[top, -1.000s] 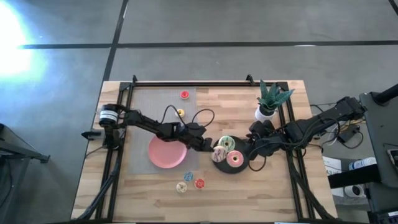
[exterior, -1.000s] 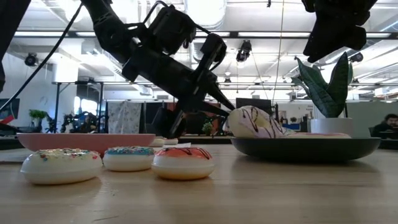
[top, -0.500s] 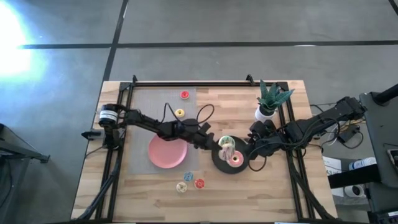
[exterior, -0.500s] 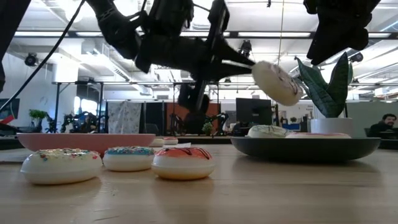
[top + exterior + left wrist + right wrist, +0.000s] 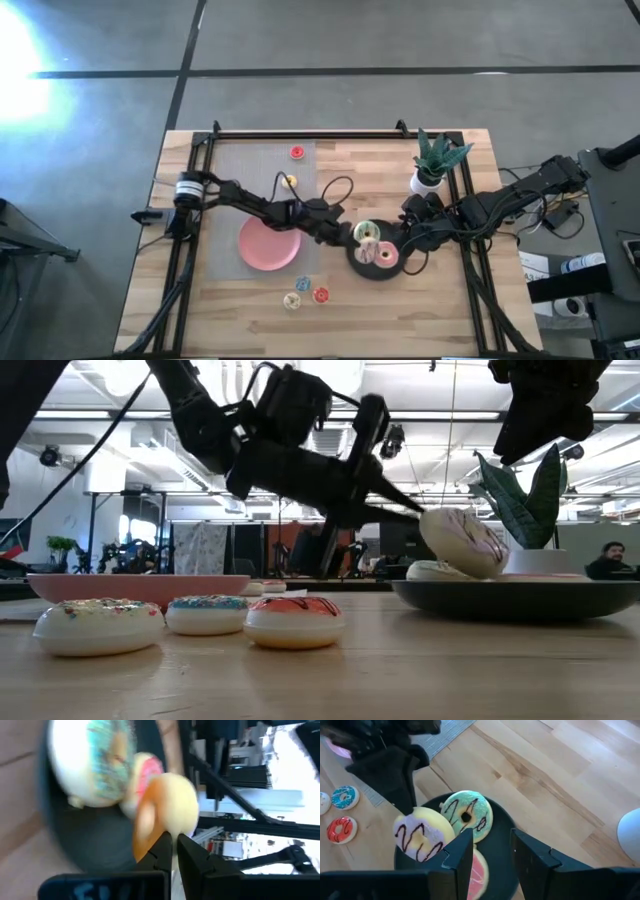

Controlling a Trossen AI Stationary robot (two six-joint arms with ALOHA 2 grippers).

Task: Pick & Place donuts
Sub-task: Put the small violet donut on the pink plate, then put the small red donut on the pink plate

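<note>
Donuts, toy, assorted. White donut (image 5: 463,541) with dark drizzle is hanging tilted above the black plate (image 5: 360,266), pinched by its rim in the left pincer (image 5: 415,513), whose fingers are shut on it. Green donut (image 5: 467,815) and pink donut (image 5: 476,870) are lying flat on the same plate, touching each other. Three small donuts (image 5: 190,619) are sitting in a row on the table (image 5: 400,670), near the pink plate (image 5: 268,244); two more tiny ones are lying by the table's far edge. Right pincer (image 5: 487,851) is hovering just beside the black plate, fingers standing apart and holding nothing. Handling, as judged: each ring is looking light, rigid and smooth, so likely to slip or swing in a thin grip; taking hold across the ring wall, one finger through the hole, is seeming surest. Nothing here appears fragile.
</note>
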